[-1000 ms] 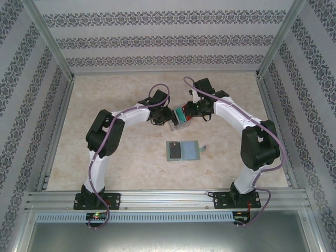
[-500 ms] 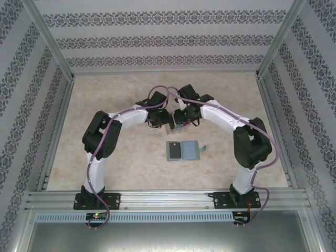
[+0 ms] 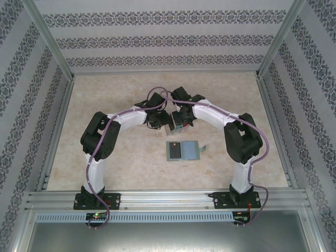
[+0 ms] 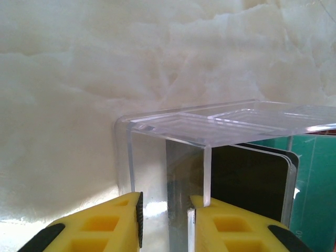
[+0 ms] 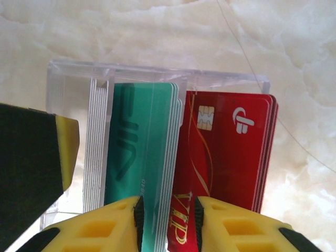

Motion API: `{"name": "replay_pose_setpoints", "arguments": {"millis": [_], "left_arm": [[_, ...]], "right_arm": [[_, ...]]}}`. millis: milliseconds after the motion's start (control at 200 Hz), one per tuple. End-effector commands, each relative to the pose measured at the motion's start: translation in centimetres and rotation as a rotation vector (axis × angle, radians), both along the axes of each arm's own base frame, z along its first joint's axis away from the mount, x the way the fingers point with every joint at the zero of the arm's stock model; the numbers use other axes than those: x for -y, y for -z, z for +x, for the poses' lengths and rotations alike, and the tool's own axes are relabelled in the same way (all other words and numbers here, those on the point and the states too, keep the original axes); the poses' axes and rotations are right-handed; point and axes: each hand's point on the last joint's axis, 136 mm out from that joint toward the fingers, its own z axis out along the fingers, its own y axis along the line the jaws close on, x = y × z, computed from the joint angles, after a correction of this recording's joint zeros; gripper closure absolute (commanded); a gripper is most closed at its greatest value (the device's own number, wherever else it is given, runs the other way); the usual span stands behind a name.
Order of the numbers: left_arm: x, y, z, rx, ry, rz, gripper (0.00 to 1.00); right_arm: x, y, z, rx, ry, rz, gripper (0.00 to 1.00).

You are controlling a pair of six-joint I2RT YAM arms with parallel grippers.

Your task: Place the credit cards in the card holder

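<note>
A clear box (image 3: 172,122) stands mid-table, holding upright credit cards: a teal stack (image 5: 139,142), a red stack (image 5: 231,152) and dark cards (image 4: 252,178). My left gripper (image 4: 164,220) is shut on one end wall of the clear box (image 4: 173,126). My right gripper (image 5: 168,220) hangs open above the box, its pads straddling the teal stack's edge and the front red card. The two grippers meet over the box, the left gripper (image 3: 161,119) on its left and the right gripper (image 3: 182,118) on its right. The grey-green card holder (image 3: 190,149) lies flat nearer the bases, a dark card (image 3: 173,150) on its left part.
The dark cards in the box show pale edges. My left gripper's dark finger (image 5: 31,163) stands close on the left in the right wrist view. Metal frame rails (image 3: 58,121) border the beige table (image 3: 115,94), and patterned walls stand behind them.
My right arm has swung left and folded in, bringing its gripper down over the box of cards. The left gripper has stayed at the box. The card holder has not moved.
</note>
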Motion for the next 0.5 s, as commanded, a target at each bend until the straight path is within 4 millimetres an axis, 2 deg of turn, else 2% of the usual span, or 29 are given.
{"name": "replay_pose_setpoints", "arguments": {"millis": [0,115,260,495], "left_arm": [[0.2,-0.8,-0.6,-0.003,-0.007,-0.036,0.71],[0.1,-1.0,-0.6,0.004,-0.016,-0.041,0.71],[-0.1,-1.0,-0.7,0.009,-0.03,-0.045,0.71],[-0.3,-0.9,-0.7,0.01,-0.035,-0.04,0.71]], "right_arm": [[-0.2,1.5,-0.2,-0.022,0.002,-0.057,0.67],[0.1,2.2,0.1,-0.023,0.003,-0.104,0.66],[0.9,2.1,0.5,0.013,0.02,-0.159,0.65],[1.6,-0.7,1.2,0.101,0.031,-0.172,0.67]]}}
